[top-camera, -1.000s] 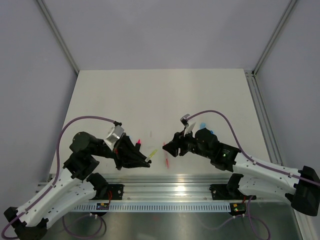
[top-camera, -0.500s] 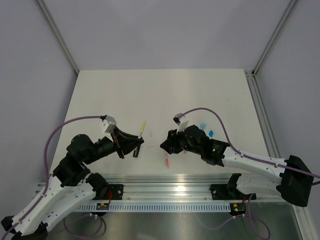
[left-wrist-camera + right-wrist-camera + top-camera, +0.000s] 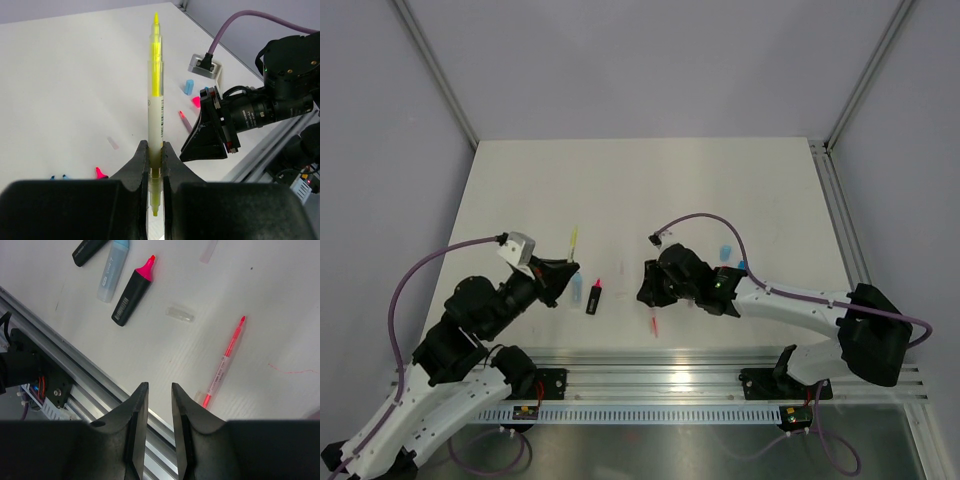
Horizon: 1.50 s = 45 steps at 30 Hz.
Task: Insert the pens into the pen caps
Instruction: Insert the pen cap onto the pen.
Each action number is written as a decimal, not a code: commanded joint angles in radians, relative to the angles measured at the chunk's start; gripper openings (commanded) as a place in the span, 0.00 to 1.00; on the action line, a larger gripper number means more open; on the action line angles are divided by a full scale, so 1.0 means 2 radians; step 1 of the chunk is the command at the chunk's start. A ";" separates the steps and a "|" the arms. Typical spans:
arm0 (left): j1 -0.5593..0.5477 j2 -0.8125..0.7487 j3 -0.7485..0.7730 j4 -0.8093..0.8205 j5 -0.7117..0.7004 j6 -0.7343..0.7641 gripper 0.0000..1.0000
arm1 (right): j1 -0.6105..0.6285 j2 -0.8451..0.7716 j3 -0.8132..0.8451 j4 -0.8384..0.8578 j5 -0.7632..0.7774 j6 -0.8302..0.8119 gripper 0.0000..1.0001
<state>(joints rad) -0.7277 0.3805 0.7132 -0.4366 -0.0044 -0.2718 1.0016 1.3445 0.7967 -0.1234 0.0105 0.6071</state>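
My left gripper point(image 3: 155, 145) is shut on a thin yellow pen point(image 3: 156, 90), which sticks out far past the fingertips; from above the yellow pen point(image 3: 573, 238) points away from the arm bases. My right gripper point(image 3: 159, 386) hangs over the table top with its jaws a little apart and nothing between them. A thin red-pink pen point(image 3: 225, 360) lies just to its right on the table. A black marker with a pink tip point(image 3: 131, 296) and a pale-blue pen point(image 3: 113, 270) lie ahead on the left. A light-blue cap point(image 3: 725, 250) and a blue cap point(image 3: 742, 266) lie beside the right arm.
A clear plastic cap point(image 3: 180, 315) lies between the black marker and the red-pink pen, another point(image 3: 209, 251) farther off. A pink cap point(image 3: 196, 102) sits near a blue one point(image 3: 189, 86). The aluminium rail point(image 3: 660, 365) runs along the near table edge, nearer the arm bases than my right gripper.
The left arm has swung the yellow pen left and away from the rail, uncovering the black marker and pale-blue pen. The right gripper has reached slightly left and its jaws have narrowed.
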 commanded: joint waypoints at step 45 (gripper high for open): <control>0.059 -0.040 0.020 0.014 0.039 0.012 0.00 | 0.010 0.254 0.167 -0.017 0.008 0.156 0.54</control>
<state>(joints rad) -0.6140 0.3145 0.7219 -0.4580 0.0498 -0.2581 1.0096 1.8343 1.0924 -0.1535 -0.0086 0.8959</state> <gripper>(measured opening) 0.075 0.535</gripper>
